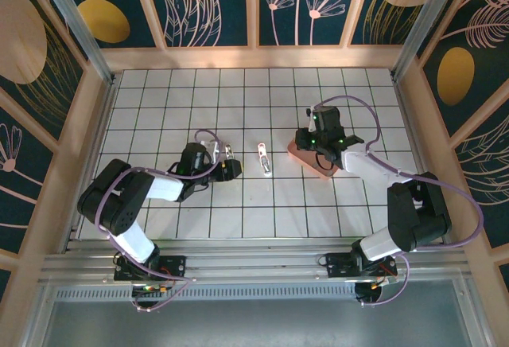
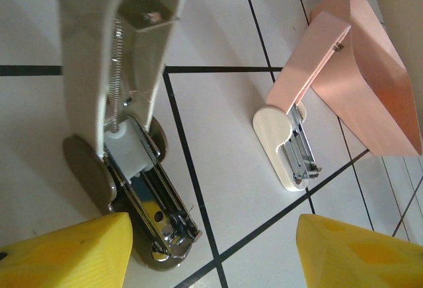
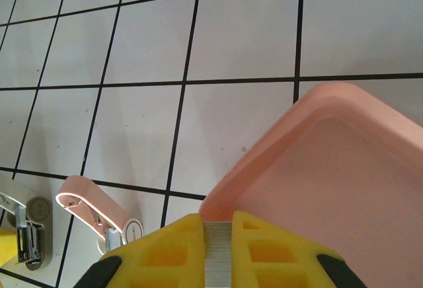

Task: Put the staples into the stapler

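Silvery staples (image 3: 217, 261) sit pinched in the right gripper (image 3: 217, 232) over the pink tray (image 3: 264, 149), so pickup looks done. The whitish-grey stapler (image 2: 129, 136) lies flipped open by the left gripper (image 2: 215, 242), whose jaws are spread. Next up, probably: carry the strip over and line it up with the rail.

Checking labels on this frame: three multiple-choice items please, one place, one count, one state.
1. The pink-topped stapler lies: A) between the whitish-grey stapler and the pink tray; B) inside the tray; C) at the back wall.
2. Staplers on the table: A) one; B) two; C) three.
3. The right gripper is: A) open, empty; B) shut on a stapler; C) shut on the staples.
Key: 1 A, the top view has it between them. 2 B, the left wrist view has both. 3 C, a silvery strip sits pinched between its yellow fingers.
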Motion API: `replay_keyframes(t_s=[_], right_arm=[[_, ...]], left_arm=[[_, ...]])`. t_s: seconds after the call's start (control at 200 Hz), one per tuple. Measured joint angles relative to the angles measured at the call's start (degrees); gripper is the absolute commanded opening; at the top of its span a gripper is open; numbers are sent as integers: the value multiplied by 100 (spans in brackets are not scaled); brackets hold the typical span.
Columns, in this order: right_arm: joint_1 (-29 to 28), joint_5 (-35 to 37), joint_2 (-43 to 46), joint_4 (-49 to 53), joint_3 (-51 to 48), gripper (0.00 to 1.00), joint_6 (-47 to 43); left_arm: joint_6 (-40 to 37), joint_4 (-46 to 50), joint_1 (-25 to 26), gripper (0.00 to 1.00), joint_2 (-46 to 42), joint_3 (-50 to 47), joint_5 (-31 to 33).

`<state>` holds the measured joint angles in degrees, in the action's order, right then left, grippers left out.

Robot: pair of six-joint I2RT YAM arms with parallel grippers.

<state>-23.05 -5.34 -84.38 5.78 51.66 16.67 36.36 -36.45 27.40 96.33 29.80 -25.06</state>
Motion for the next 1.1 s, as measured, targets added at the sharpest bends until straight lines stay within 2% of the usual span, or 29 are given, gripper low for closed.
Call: replay_keyframes(t_s=[0.165, 0.385, 0.556, 0.646, 0.706, 0.956, 1.101], right_arm=[[-39, 101, 2, 4, 0, 12, -2], [-380, 275, 2, 83, 22, 12, -22], [-883, 358, -46, 24, 229, 12, 7], [-1228, 380, -232, -177, 363, 12, 50], [-1467, 387, -433, -299, 450, 12, 79], [-2297, 592, -1325, -625, 863, 12, 214], [-2546, 695, -1775, -706, 1154, 12, 295]], left_arm=[[-7, 37, 4, 71, -39, 0, 68], [-2, 173, 4, 78, -660, -142, 616], [-26, 374, 4, 85, -1602, -398, 1484], [-83, 496, -13, 91, -2245, -660, 2035], [-111, 546, -68, 99, -2695, -881, 2350], [46, 717, -831, 99, -4402, -2039, 3283], [236, 737, -914, 99, -4913, -2557, 3620]])
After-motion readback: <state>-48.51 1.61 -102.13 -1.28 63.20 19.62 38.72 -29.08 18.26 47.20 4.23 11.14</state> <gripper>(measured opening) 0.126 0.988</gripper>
